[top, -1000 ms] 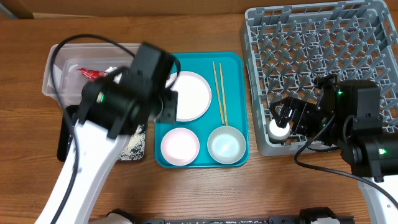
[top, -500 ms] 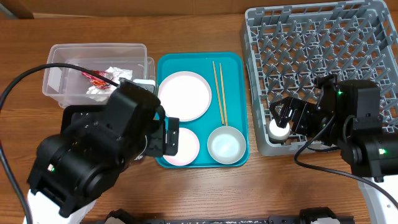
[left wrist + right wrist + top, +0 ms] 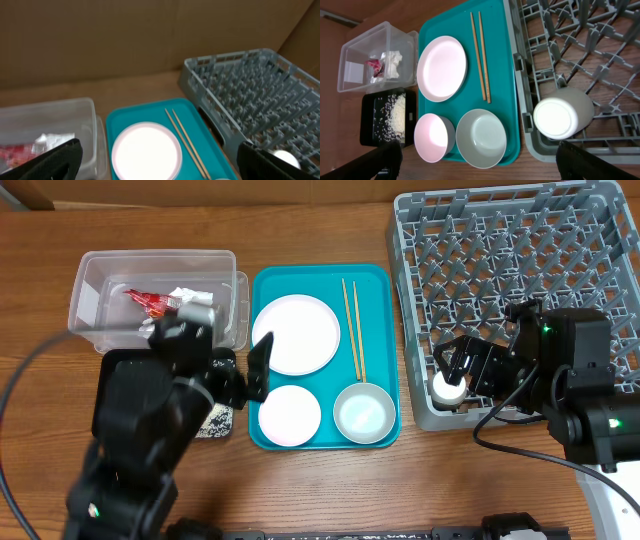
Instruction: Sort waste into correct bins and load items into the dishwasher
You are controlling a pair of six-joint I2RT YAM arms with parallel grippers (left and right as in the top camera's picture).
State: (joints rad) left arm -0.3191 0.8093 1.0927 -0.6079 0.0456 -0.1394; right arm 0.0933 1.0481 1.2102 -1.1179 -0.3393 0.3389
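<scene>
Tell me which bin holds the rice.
The shallow black tray, with rice scattered inside. The clear tub holds a red wrapper and white napkin instead.

grey rack (image 3: 590, 150) cut off rightward

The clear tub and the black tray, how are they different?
The clear tub is see-through and deep; the black tray is dark and shallow. The tub holds a red wrapper and a white napkin; the tray holds loose rice. Both are rectangular and sit beside the teal tray.
</scene>
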